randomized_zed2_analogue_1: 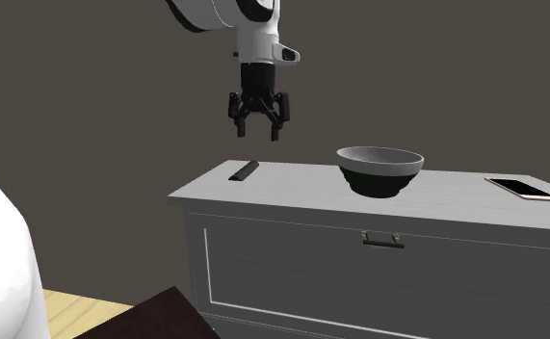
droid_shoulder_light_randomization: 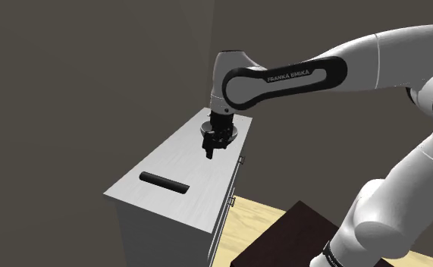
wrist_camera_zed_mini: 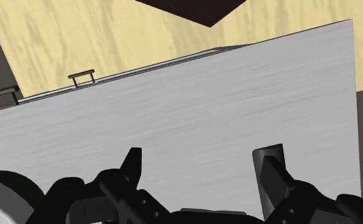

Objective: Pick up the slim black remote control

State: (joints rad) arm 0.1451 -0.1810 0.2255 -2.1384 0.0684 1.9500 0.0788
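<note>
From behind the arm [droid_shoulder_light_randomization: 389, 53] we look down along the cabinet [droid_shoulder_light_randomization: 178, 163] top. Our second camera sits low and close, facing the drawer front [randomized_zed2_analogue_1: 292, 260], almost level with the top. Our wrist camera looks down at that top from near. All three share it and the gripper [droid_shoulder_light_randomization: 211, 148].

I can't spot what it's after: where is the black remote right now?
The remote lies flat on the grey cabinet top, near its end at the shoulder view's lower left, clear of the raised, open fingers.
</note>
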